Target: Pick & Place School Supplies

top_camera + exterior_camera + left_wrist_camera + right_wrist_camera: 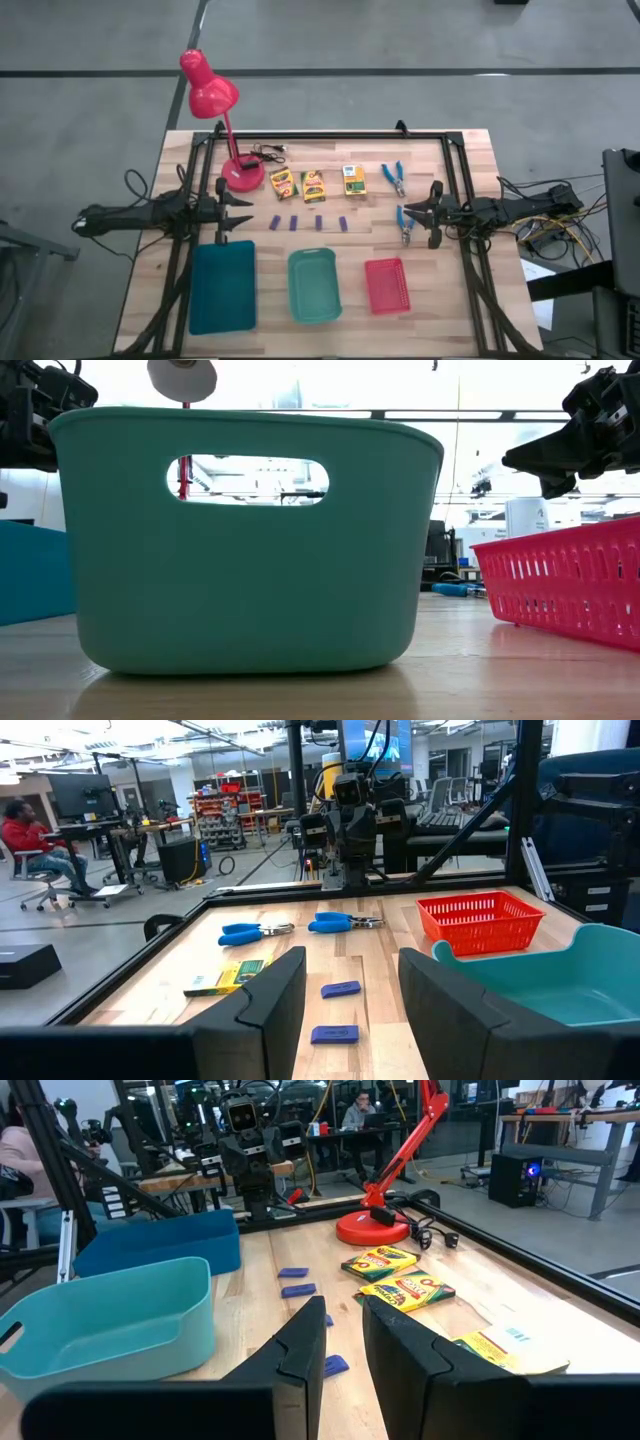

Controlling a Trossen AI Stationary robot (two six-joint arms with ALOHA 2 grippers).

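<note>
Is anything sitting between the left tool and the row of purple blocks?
Nothing visible does. The open left tool hovers beside the four small purple rectangular blocks, with only bare wooden table between them. The red desk lamp's base sits off that line.

Red lamp (210,95), purple blocks (318,222), yellow-green crayon boxes (313,184), poss. mesh-patterned red tray (387,285).

The wooden table (150,290) carries a red desk lamp (243,175), three crayon boxes (313,184), two blue-handled tools (394,177), four purple blocks (307,223) in a row, and along the near edge a blue tray (221,287), a green tray (314,286) and a red basket (387,284).
</note>
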